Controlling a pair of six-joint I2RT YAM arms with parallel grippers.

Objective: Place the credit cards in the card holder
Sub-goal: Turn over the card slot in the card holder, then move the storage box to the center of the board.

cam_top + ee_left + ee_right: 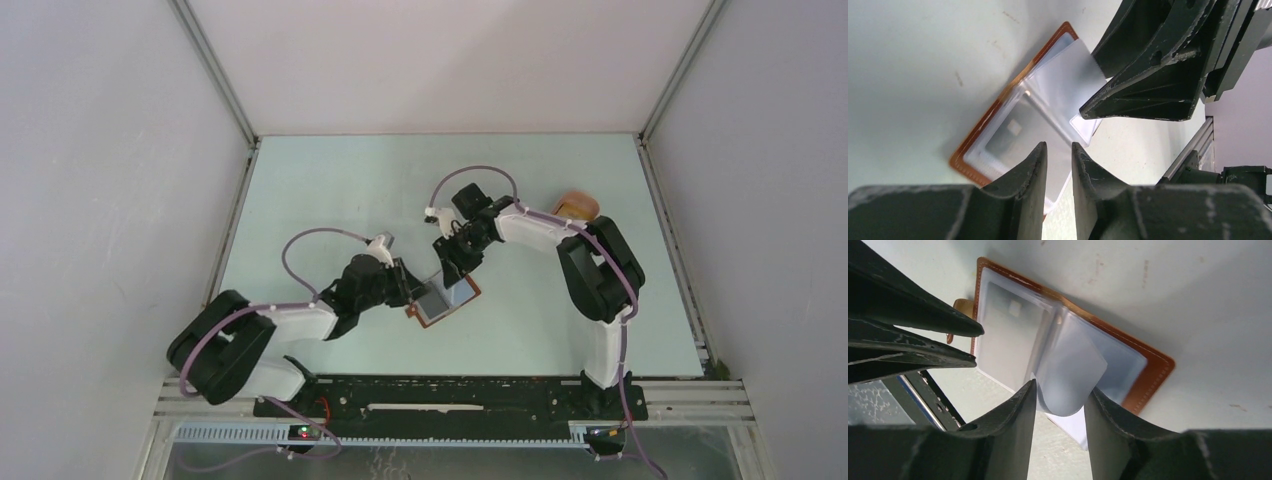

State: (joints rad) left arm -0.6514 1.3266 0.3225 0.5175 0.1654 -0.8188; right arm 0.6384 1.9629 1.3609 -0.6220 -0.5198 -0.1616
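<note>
While the card holder [1068, 340] lies open beneath both arms, the right gripper [1060, 402] is open, with a clear pocket leaf rising between its fingers; the left gripper [1059, 152], fingers slightly apart, hovers empty over the near edge.

Reddish-brown card holder [1153, 371] w/ pale stitching, grey-blue clear pockets [1068, 372], black gripper fingers [1023, 185], pale-green table [330, 190], poss. orange-tan obj [577, 206] far right.

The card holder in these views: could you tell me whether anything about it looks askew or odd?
Yes. One clear pocket leaf of the open card holder stands curled up off the others, between the right hand's fingers, instead of lying flat.
</note>
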